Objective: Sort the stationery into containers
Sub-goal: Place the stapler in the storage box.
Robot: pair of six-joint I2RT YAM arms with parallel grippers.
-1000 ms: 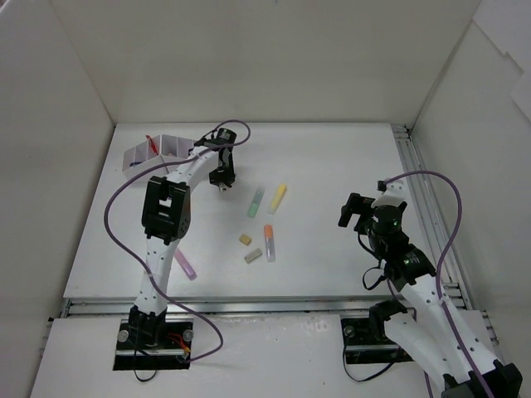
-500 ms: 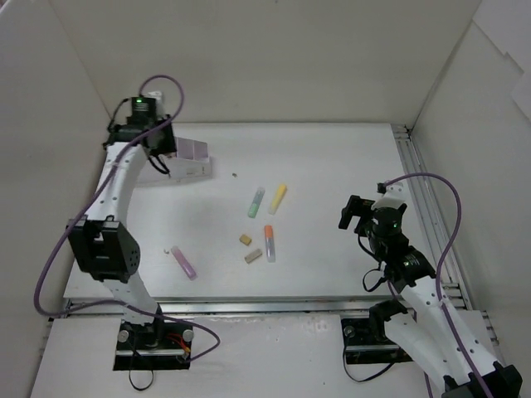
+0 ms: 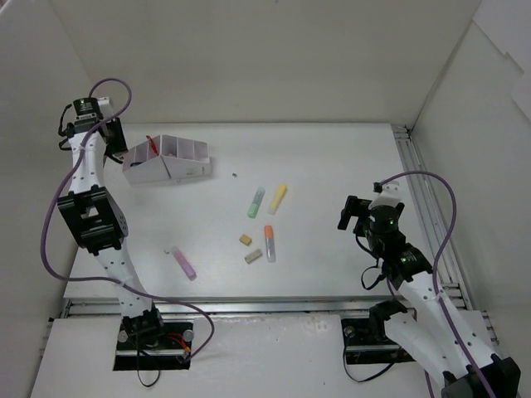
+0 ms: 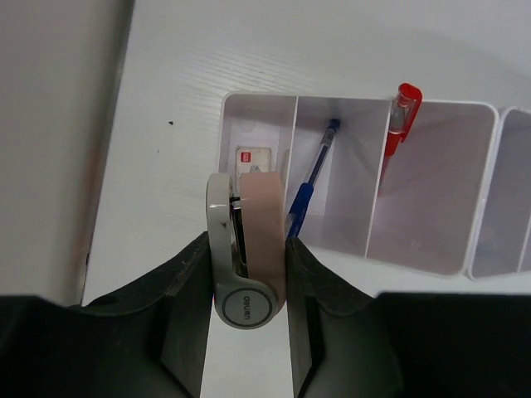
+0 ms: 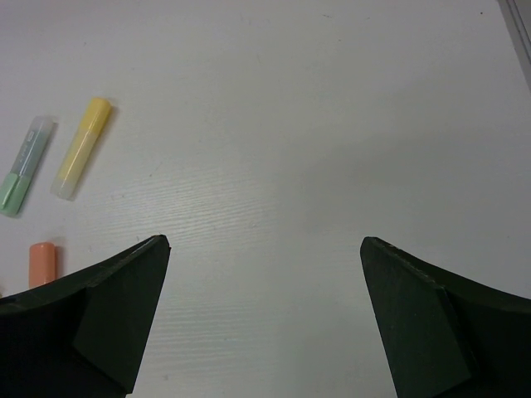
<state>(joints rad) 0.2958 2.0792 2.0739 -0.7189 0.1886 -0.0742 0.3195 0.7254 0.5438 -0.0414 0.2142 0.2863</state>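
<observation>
Finding: a robotics lab test cell, not a home or an office. A bare white table (image 3: 332, 157) is boxed in on three sides by plain white panels (image 3: 249, 58). Two white robot arms, the left arm (image 3: 93, 222) and the right arm (image 3: 406, 265), are bolted to black plates (image 3: 158, 352) at the near edge. Purple cables (image 3: 454, 207) loop loose off each arm. Metal rails (image 3: 265, 305) run along the near and right table edges.

Low plastic organizer box (image 4: 431, 249) was plain white. Thin blue pen (image 4: 309, 186), thin red pen (image 4: 400, 116) were see-through with coloured parts. Rounded plastic mini stapler was pink, grey-edged. Stubby yellow marker (image 5: 80, 148), stubby green marker (image 5: 23, 167), stubby orange marker (image 5: 43, 264) were pastel.
</observation>
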